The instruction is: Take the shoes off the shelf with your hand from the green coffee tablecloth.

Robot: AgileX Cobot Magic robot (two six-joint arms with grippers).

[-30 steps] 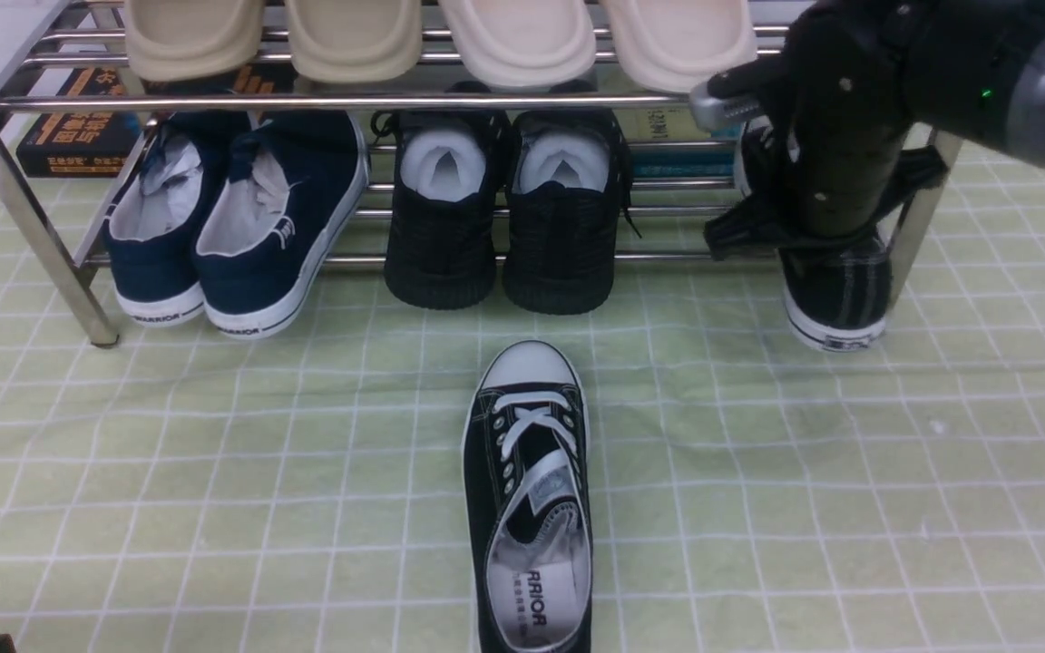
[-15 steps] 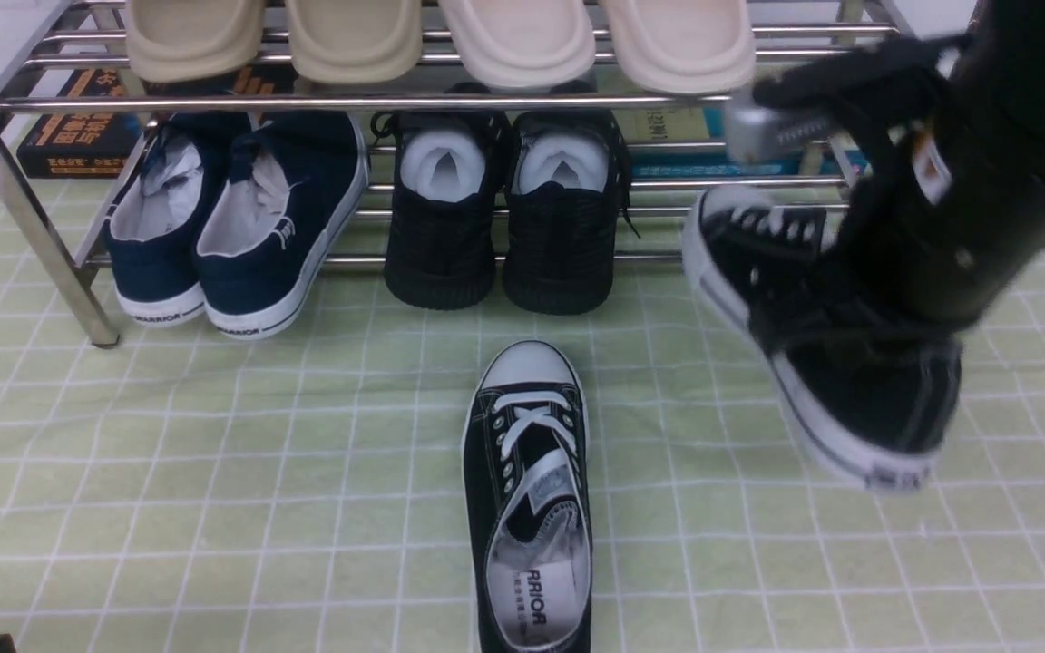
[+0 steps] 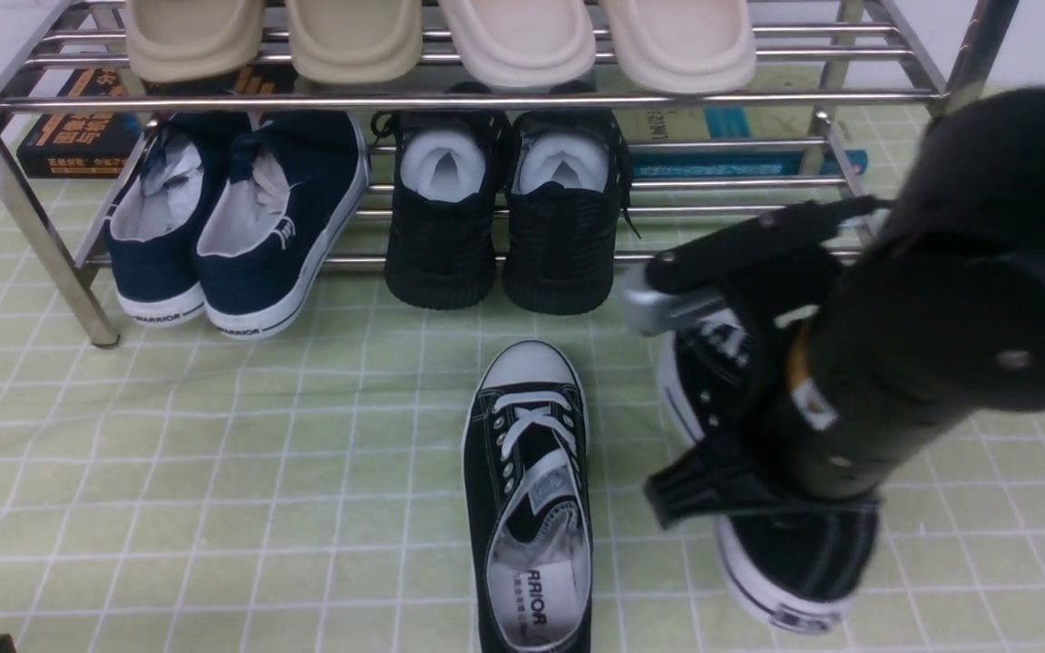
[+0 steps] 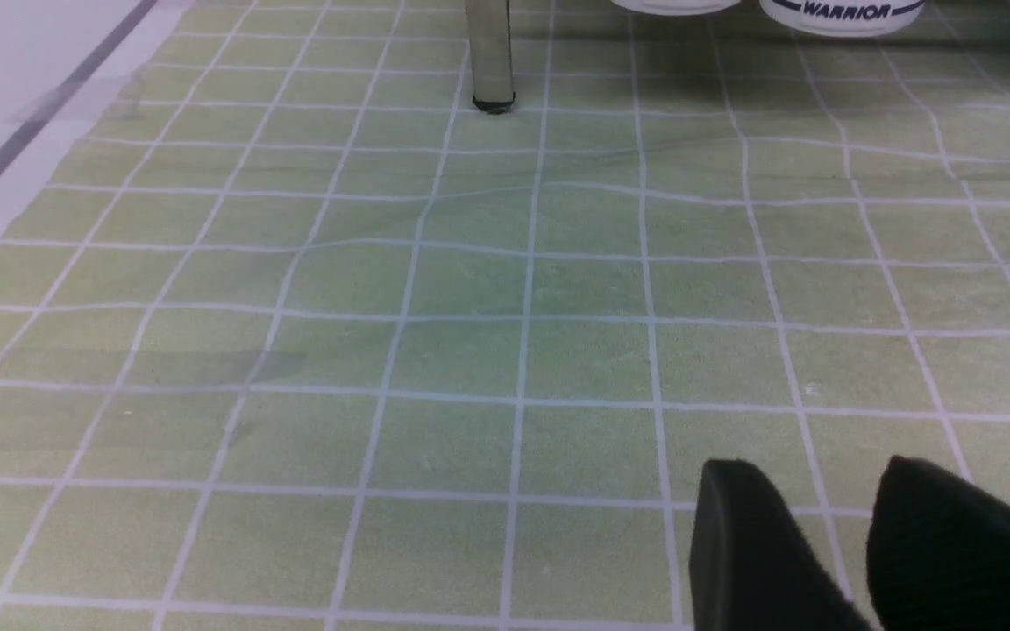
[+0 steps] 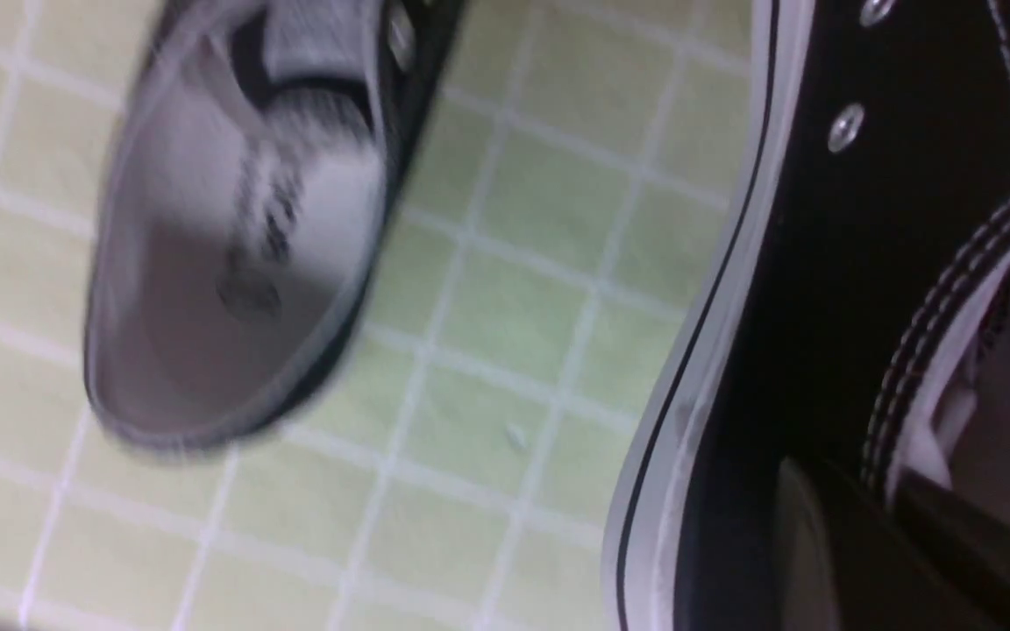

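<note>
Since half a second ago the right hand (image 3: 885, 381) has carried the held sneaker (image 3: 795, 558) clear of the shelf (image 3: 450, 100) and across, just right of the other sneaker (image 3: 530, 490), which lies unmoved on the green checked cloth (image 3: 214, 453). In the front view the hand's black fingers are pinching the rim of the sneaker's opening, toe towards the shelf (whether its heel touches the cloth, I cannot tell). The left wrist view shows the left gripper (image 4: 821, 499) low over bare cloth, its 2 fingertips parted and empty, with a shelf leg beyond. The right wrist view shows the held sneaker's white-edged sole close up and the other sneaker blurred nearby, apart from it.
</note>
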